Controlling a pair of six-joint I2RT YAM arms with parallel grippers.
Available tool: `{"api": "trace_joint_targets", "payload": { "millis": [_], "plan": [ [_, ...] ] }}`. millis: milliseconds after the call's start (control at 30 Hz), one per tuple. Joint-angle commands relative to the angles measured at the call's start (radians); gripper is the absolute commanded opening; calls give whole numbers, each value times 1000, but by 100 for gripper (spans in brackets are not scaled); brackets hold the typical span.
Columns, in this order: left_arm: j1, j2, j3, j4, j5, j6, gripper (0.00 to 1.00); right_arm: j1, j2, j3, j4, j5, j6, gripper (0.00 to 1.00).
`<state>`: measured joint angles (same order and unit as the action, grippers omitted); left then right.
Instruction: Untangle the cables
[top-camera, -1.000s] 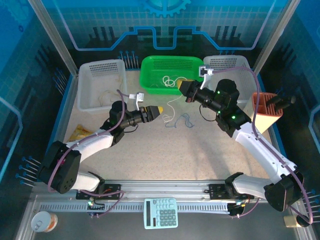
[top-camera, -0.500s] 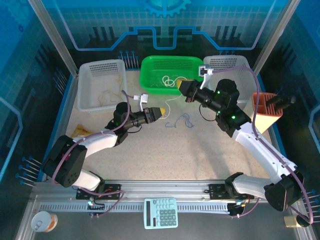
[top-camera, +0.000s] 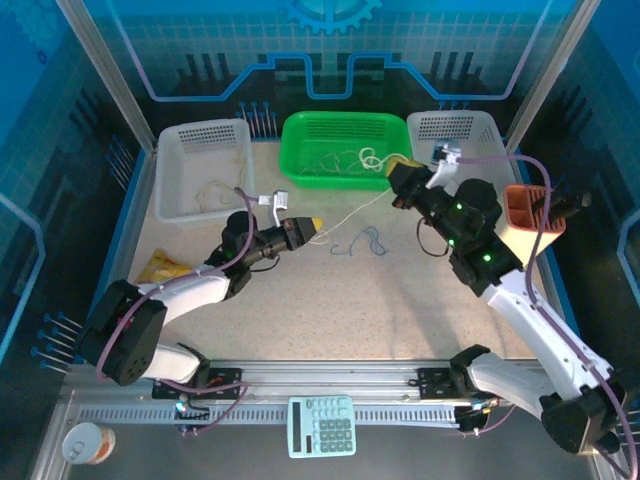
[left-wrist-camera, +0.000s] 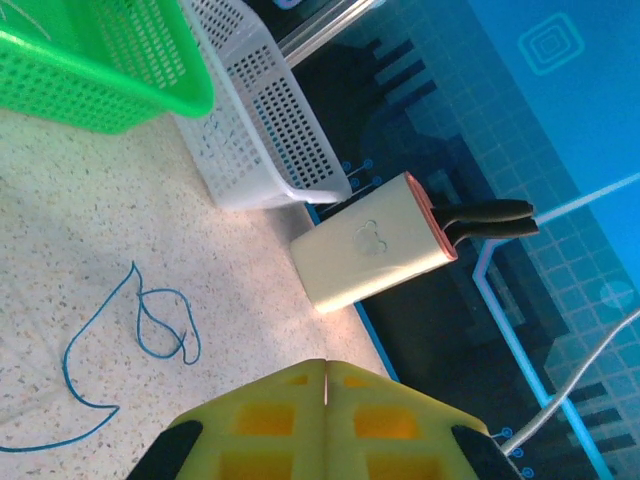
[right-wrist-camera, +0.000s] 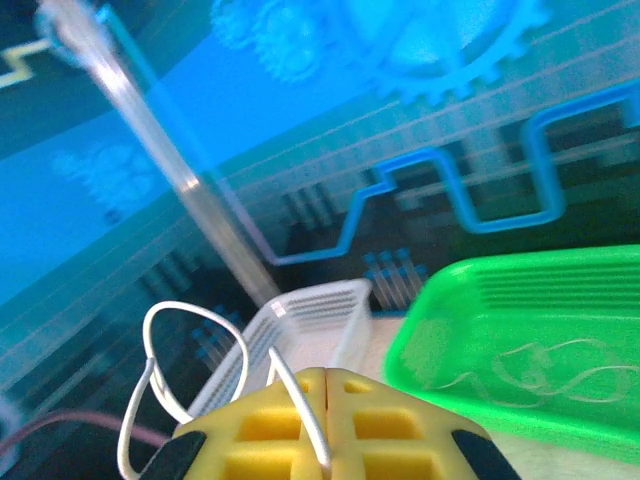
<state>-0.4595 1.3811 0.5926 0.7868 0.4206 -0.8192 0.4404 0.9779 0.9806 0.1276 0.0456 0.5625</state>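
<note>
Counting: one taut white cable (top-camera: 355, 211) | one blue cable (top-camera: 360, 242) | three baskets (top-camera: 340, 118)

No legible text, brand or number is showing in any view. The calculator (top-camera: 321, 425) at six o'clock is presenting keys too small to read. The knife block (left-wrist-camera: 372, 255) is bearing a faint wordless embossed emblem of rounded lobes. The back wall (top-camera: 330, 40) at twelve o'clock is carrying a gear graphic, unlettered.

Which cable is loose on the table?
The blue cable, curled on the tabletop; the white cable runs taut from left gripper to right gripper.
</note>
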Motion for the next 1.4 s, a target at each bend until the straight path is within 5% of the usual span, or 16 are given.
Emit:
{"api": "trace_joint_targets", "payload": {
  "millis": [0,133,300,500,800,1367],
  "plan": [
    [2,-61,-14,-57,-69,65,0,-41,-72,-58,2,237,-22,0],
    [2,-116,-14,-145,-116,125,1,-84,-111,-74,-6,222,-9,0],
    [3,-128,8,-190,-85,166,27,-87,-35,-10,-7,17,-19,0],
    [2,-135,26,-213,-51,187,43,-84,82,71,27,-214,-27,0],
    [-4,-156,126,-252,43,252,68,-68,148,106,55,-284,11,0],
    [-117,-141,372,-622,-10,677,74,69,241,235,-8,-351,4,0]
  ]
}}
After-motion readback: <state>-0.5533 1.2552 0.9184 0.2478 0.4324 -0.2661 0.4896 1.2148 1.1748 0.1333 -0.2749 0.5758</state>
